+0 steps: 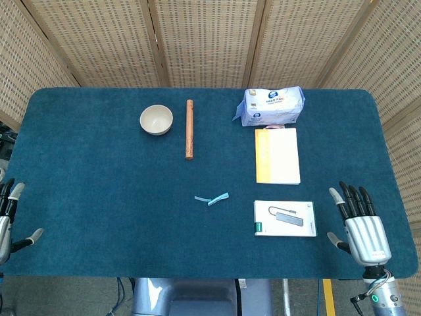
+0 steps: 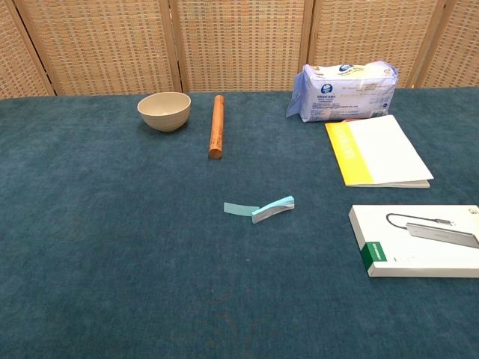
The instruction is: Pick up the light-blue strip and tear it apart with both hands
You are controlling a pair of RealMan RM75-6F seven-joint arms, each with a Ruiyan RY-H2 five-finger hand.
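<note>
Light-blue strip (image 1: 212, 198) lies untouched at the lower middle of the frame on the blue counter (image 1: 99, 197). Right robot hand (image 1: 360, 227), lower right corner, is empty with fingers spread upward. Left robot hand (image 1: 9, 220), lower left edge, is likewise apart. Beside the right one sits a white box (image 1: 285, 218); above it, a yellow-edged notebook (image 1: 277, 155).

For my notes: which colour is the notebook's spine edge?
Yellow, on the notebook, the rest being white; clearest in the chest view.
</note>
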